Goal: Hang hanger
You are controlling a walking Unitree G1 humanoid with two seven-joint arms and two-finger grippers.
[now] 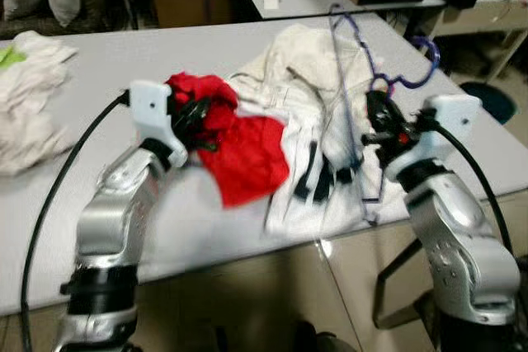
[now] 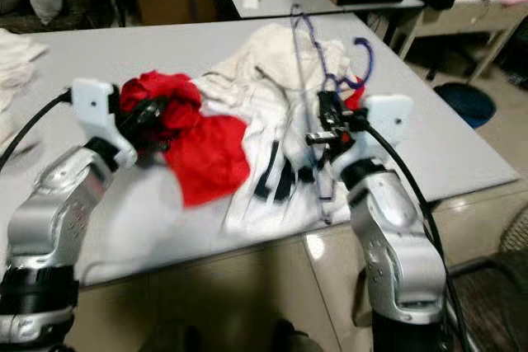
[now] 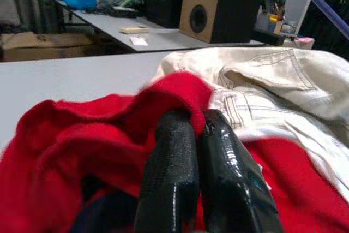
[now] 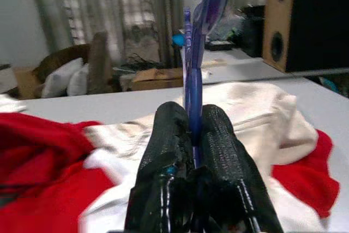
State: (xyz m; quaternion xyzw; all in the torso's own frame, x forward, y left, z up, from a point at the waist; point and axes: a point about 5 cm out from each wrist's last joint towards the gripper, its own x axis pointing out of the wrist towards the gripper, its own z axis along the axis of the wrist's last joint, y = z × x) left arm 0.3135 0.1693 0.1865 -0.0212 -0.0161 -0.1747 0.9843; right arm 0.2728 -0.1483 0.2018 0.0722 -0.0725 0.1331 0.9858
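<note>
Grey tabletop (image 1: 148, 63), white garment (image 1: 305, 96) heaped near its front edge. Red cloth (image 1: 243, 154) beside it, pinched by left gripper (image 3: 199, 129). Purple hanger (image 1: 351, 80) upright, clamped in right gripper (image 4: 192, 126).

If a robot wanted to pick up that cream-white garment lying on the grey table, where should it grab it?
Probably the raised, crumpled far edge of the cream-white garment, coming from above. That fold stands proud of the grey table, giving two fingers something to pinch, and it is free of the red cloth and the purple wire hanger.
</note>
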